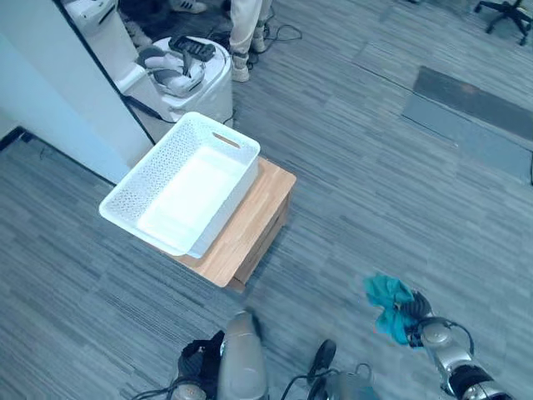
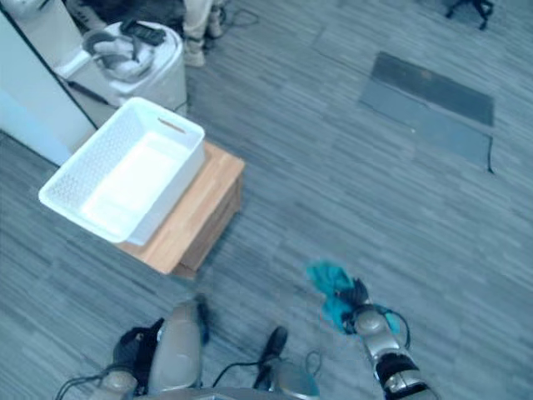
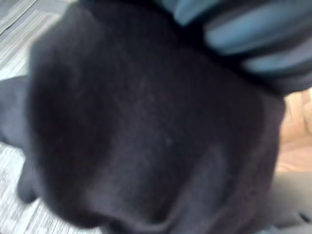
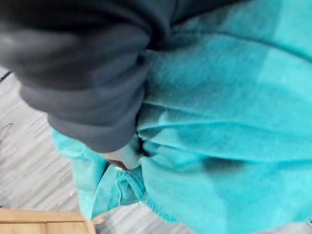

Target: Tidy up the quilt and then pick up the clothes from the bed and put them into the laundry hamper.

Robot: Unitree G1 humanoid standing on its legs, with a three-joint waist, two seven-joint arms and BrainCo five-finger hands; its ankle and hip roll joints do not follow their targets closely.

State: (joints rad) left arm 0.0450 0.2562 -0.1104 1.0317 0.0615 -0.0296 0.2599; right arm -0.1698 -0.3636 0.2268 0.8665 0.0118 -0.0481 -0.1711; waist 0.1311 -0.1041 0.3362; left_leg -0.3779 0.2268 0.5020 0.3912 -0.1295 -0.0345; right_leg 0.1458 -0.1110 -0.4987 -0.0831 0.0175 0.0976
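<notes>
A white perforated laundry hamper (image 1: 218, 147) stands on a low wooden table (image 1: 260, 218) at the left centre, and nothing lies inside it. My right hand (image 1: 416, 320) is low at the right, well off from the table, and holds a bunched teal garment (image 1: 386, 302) above the carpet. Up close, its wrist view has the teal garment (image 4: 224, 122) folded round a finger (image 4: 123, 158). My left hand (image 1: 198, 363) hangs low at the bottom left. A dark soft surface (image 3: 146, 126) covers its fingers in the left wrist view.
Behind the hamper is a white round stand (image 1: 196, 80) with a headset on top, beside a pale wall panel (image 1: 58, 92). A person's legs (image 1: 245, 33) are at the top. A dark floor mat (image 1: 471, 102) lies at the upper right on grey carpet.
</notes>
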